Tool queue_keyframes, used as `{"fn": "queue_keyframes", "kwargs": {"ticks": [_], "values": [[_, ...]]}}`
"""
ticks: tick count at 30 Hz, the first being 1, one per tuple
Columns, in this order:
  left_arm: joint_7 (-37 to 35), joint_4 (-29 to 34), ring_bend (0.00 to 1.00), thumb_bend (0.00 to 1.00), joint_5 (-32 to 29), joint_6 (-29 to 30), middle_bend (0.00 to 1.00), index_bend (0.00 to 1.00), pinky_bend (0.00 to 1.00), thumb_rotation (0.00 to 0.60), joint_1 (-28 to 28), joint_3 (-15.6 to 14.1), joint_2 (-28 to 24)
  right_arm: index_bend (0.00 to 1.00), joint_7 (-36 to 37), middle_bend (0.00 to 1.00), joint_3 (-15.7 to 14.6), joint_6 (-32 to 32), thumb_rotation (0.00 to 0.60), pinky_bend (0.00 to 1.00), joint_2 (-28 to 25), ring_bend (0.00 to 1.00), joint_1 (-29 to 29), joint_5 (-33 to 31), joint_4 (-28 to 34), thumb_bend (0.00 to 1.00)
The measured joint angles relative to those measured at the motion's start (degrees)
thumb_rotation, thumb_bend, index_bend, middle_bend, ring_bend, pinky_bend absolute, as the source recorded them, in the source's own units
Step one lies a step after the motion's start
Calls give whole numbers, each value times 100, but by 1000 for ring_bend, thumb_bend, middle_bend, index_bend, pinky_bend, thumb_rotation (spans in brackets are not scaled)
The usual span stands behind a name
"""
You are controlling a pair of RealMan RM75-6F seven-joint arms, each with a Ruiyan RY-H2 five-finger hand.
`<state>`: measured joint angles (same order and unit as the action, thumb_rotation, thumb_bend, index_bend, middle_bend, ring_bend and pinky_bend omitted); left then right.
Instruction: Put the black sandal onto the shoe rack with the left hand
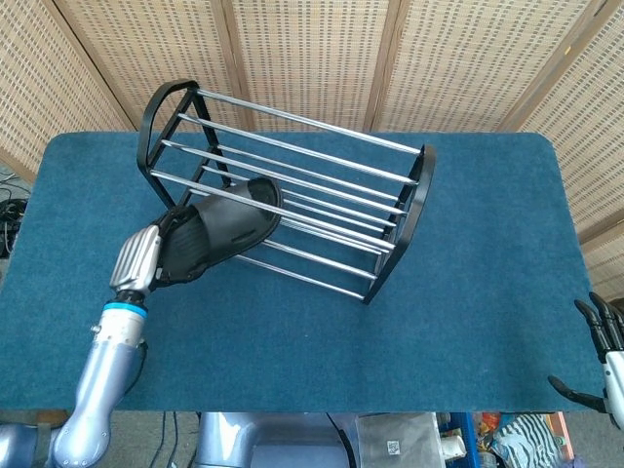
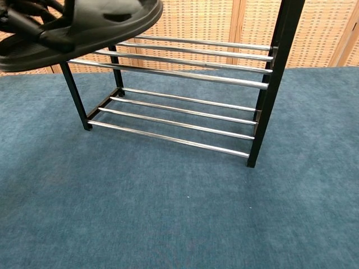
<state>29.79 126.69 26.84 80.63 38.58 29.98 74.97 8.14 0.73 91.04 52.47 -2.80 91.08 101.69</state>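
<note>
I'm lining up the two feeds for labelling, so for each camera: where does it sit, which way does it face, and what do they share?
Head view: high up, looking down on the table, the shoe rack, the left hand holding the black sandal, and the right hand at the table's edge.
Chest view: low, facing forward into the shoe rack; only dark parts of the left hand show at the black sandal's heel.
Shared: rack, sandal, left hand, table.

The shoe rack [image 1: 292, 190] stands on the table [image 1: 487, 253], toward 11 o'clock of its middle. The sandal [image 1: 219, 229] hangs at the rack's 8 o'clock, under the top front rail, with the left hand [image 1: 146, 255] at its 8 o'clock end. The right hand [image 1: 604, 356] sits at the table's 4 o'clock corner, well apart.
</note>
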Motion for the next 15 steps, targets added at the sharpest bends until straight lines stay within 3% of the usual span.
{"fn": "queue_keyframes", "kwargs": {"ticks": [7, 15], "values": [[459, -451, 311, 436, -1069, 468, 352, 329, 519, 600, 873, 491, 586, 0, 63, 0, 10, -60, 600, 0, -24, 0, 30, -46, -14, 0], [595, -986, 311, 436, -1506, 773, 353, 329, 519, 600, 1414, 701, 1111, 0, 138, 0, 24, -95, 600, 0, -44, 0, 42, -103, -30, 0]]}}
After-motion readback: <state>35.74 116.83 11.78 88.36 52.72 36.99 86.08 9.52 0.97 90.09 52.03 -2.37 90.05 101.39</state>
